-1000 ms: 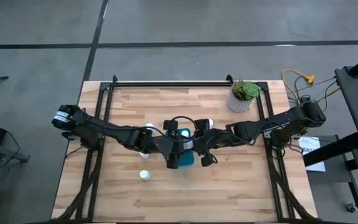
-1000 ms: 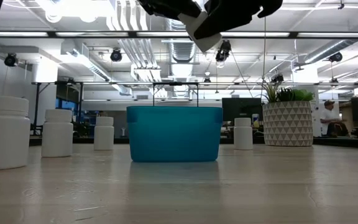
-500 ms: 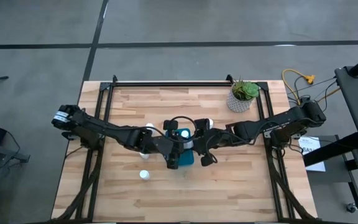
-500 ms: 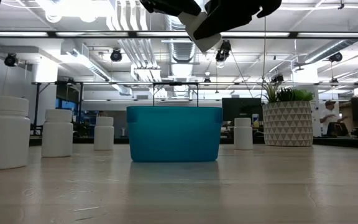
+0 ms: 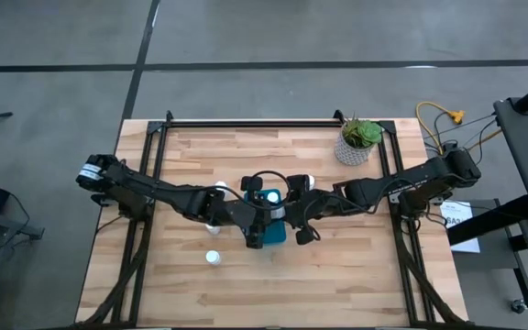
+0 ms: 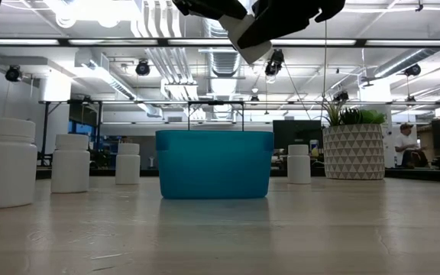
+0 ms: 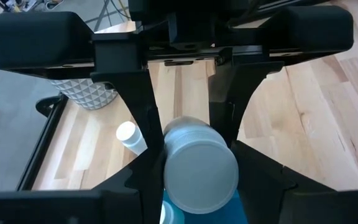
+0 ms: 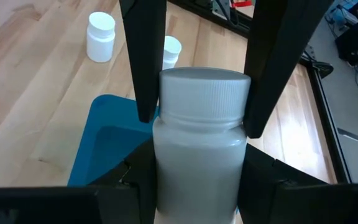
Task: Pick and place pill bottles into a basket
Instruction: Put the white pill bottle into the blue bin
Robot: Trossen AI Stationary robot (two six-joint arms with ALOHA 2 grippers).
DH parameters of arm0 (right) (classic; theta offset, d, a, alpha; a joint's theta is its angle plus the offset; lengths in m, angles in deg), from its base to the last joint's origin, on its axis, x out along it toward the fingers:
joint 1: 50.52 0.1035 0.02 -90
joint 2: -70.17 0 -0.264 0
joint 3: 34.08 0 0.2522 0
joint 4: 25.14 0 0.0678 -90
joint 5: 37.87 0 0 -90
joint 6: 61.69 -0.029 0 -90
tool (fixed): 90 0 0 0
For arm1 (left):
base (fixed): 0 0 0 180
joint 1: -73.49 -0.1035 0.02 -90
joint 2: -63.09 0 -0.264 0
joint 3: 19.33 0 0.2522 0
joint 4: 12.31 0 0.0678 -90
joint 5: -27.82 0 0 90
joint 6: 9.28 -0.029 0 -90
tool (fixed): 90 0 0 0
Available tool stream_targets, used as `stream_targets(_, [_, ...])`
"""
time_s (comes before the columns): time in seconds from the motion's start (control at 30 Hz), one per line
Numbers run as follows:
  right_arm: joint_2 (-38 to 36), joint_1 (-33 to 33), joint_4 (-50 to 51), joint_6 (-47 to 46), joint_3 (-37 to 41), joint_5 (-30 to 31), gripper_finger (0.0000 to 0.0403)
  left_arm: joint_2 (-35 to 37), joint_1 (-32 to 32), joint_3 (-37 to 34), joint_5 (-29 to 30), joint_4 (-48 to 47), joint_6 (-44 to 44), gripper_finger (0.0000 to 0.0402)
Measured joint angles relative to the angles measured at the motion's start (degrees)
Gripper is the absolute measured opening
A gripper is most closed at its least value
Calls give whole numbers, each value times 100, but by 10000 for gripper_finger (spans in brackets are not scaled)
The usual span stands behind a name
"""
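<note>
Bottles are the business here, and both arms are meeting over the basket, which is sitting at the middle of the table. The left gripper is hanging over the basket with its jaws clamping a white pill bottle by the sides, cap facing the wrist camera. The right gripper is hovering beside it, above the basket's blue rim, its jaws pinching the same bottle just under the ribbed cap.

Loose bottles are standing around the basket: one on the near left of it, one behind it toward the plant pot, and one partly hidden beside the left arm. From table height, three are lining up left of the basket and one between it and the pot.

Each bottle is looking light, rigid and smooth, so it is likely to slip or twist if pinched off-centre. Gripping across the round body below the cap, as both arms are doing, seems the safest hold; the cap ridges are offering extra bite. Whether the basket already holds a bottle is not clear.
</note>
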Motion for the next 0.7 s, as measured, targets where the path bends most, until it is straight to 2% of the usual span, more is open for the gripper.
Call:
stream_targets(0.33, [-1,-2,26,-79,2,20,205,22,0,7,-19,-95,5,145])
stream_targets(0.7, [-235,-2,569,-208,-39,26,215,28,0,33,51,-509,168,145])
